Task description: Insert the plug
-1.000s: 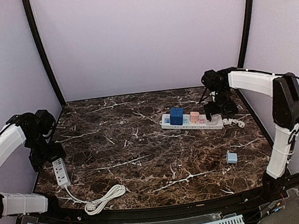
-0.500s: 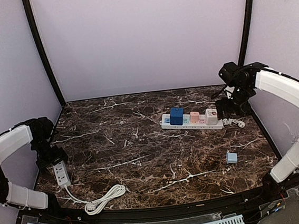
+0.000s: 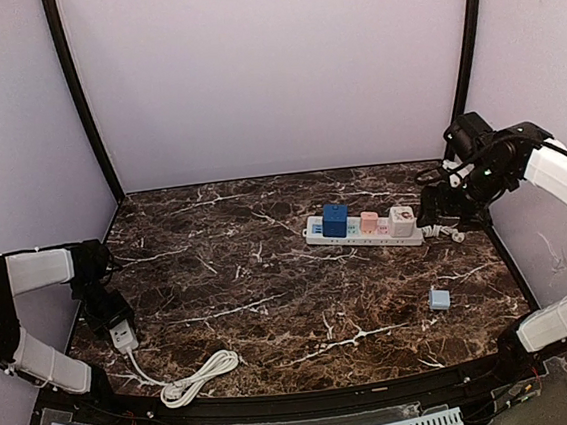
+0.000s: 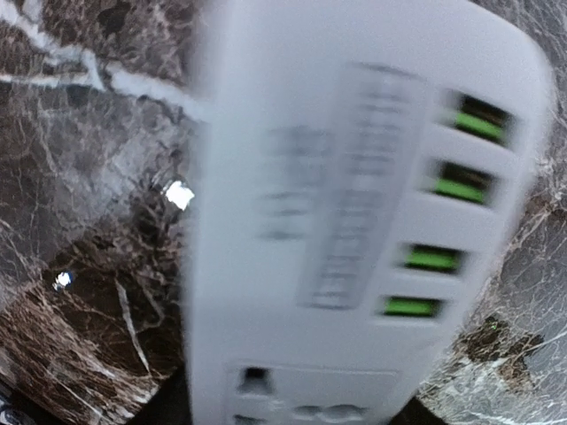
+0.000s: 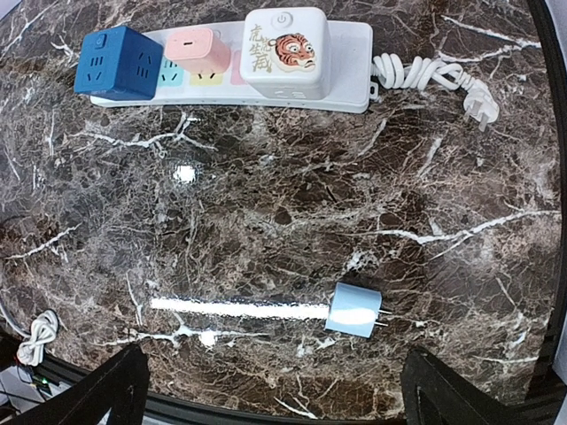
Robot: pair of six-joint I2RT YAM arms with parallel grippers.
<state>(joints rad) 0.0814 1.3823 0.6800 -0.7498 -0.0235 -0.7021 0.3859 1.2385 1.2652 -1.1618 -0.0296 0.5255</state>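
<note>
The light blue plug [image 3: 438, 298] lies on its side on the marble at the front right, its prongs pointing right [image 5: 354, 310]. The long white power strip [image 3: 318, 233] at the back carries a blue cube [image 5: 115, 62], a pink adapter [image 5: 199, 49] and a white tiger adapter [image 5: 283, 49]. My right gripper [image 3: 442, 205] hovers off the strip's right end, open and empty [image 5: 279, 394]. My left gripper [image 3: 107, 312] sits over a small white power strip [image 3: 124, 335]. That strip fills the blurred left wrist view [image 4: 354, 221], with a dark fingertip against each long side [image 4: 292, 412].
The small strip's white cord [image 3: 194, 377] lies coiled near the front edge. The long strip's coiled cord [image 5: 416, 71] ends in a loose plug [image 5: 474, 102] by the right wall. Black frame posts stand at both back corners.
My left arm has dropped onto the small strip and its jaws have narrowed around it. My right arm has drawn back to the right, off the long strip.
</note>
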